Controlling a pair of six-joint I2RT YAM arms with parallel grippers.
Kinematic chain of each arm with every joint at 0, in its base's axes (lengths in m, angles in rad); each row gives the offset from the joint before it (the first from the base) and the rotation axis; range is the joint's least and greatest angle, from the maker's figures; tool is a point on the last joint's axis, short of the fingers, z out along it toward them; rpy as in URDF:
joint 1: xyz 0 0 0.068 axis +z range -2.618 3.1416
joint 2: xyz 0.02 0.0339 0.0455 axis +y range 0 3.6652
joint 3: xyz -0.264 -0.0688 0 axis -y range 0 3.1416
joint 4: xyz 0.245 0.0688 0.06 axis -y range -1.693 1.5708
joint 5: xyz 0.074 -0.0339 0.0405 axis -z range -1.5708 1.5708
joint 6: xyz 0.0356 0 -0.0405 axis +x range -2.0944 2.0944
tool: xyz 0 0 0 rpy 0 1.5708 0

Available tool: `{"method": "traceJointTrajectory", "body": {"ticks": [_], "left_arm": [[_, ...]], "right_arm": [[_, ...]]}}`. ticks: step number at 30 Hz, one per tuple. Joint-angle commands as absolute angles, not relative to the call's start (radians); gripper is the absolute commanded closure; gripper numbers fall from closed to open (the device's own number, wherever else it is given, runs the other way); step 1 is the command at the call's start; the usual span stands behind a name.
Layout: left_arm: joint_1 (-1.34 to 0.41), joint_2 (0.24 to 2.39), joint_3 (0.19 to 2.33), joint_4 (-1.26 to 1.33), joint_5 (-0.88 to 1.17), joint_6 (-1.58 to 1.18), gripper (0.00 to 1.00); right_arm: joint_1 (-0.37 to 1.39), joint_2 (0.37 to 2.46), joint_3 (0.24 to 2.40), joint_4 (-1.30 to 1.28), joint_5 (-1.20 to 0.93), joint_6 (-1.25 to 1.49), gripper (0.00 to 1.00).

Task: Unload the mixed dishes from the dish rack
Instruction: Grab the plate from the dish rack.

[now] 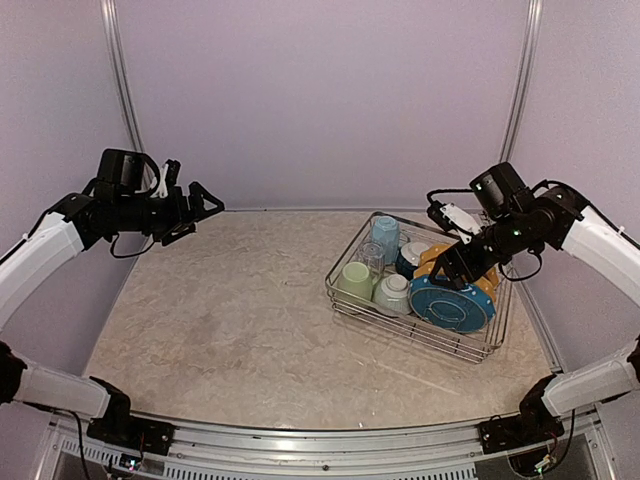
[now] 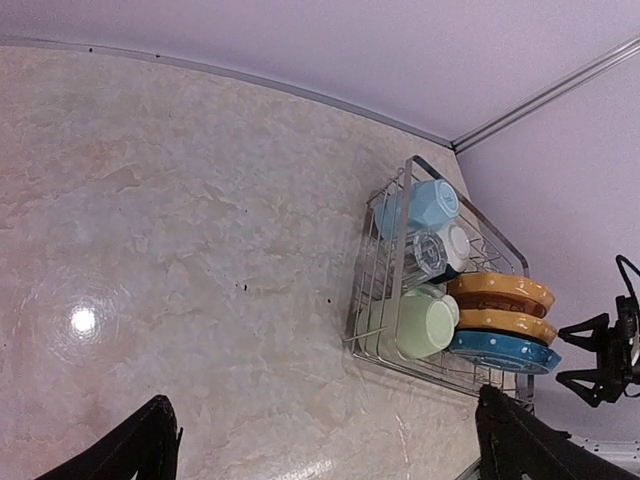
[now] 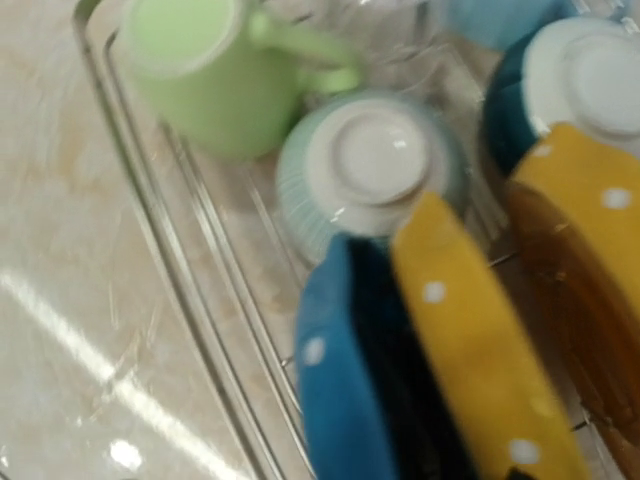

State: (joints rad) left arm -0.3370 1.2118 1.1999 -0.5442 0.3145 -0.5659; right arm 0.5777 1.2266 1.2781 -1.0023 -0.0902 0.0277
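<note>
- The dish rack (image 1: 420,333) sits at the right of the top view, fully loaded. The right gripper (image 2: 565,354) hangs over the upright plates at the rack's right end. Its fingers are spread and nothing shows between them.
- The blue speckled plate (image 1: 450,305) stands on edge, close against the yellow plates (image 3: 470,340). If a finger does not find the gap between two plates, it can push down on the rims and jam the stack in the dividers.
- A finger that lands between the wrong pair could pinch two plates at once. The second would then likely slip free and fall against the wire.
- Glazed rims are slick. A shallow or off-centre pinch may let a plate swing and knock the upturned teal bowl (image 3: 370,170) just beside it.
- Lifting at a slant could snag the plate on the dividers and drag the whole rack across the table (image 1: 220,300).
- The pale green mug (image 1: 354,280), clear glass (image 2: 428,253), light blue mug (image 1: 385,235) and dark-blue white-lined bowl (image 1: 410,258) are packed in the rack's left half. Any jolt to the rack could tip the glass.
- The right wrist view is blurred, so how well the fingers line up with the plates cannot be judged from it.
- The left gripper (image 1: 203,220) hangs wide open at the upper left of the top view, well away from the rack, so it cannot steady the rack.
</note>
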Motion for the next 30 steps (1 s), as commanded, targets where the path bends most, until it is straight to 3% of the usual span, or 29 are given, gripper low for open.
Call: {"method": "traceJointTrajectory", "body": {"ticks": [1,12,21,30], "left_arm": [[-0.345,1.215,1.226,-0.525,0.285,-0.539,0.01],[-0.347,1.216,1.217,-0.530,0.272,-0.529,0.01],[-0.347,1.194,1.192,-0.529,0.265,-0.526,0.01],[-0.348,1.182,1.187,-0.536,0.261,-0.523,0.01]], "right_arm": [[0.632,1.249,1.302,-1.055,-0.061,0.011,0.25],[0.657,1.356,1.354,-1.096,0.076,-0.022,0.30],[0.665,1.398,1.354,-1.096,0.062,-0.037,0.41],[0.668,1.451,1.353,-1.094,0.113,-0.052,0.39]]}}
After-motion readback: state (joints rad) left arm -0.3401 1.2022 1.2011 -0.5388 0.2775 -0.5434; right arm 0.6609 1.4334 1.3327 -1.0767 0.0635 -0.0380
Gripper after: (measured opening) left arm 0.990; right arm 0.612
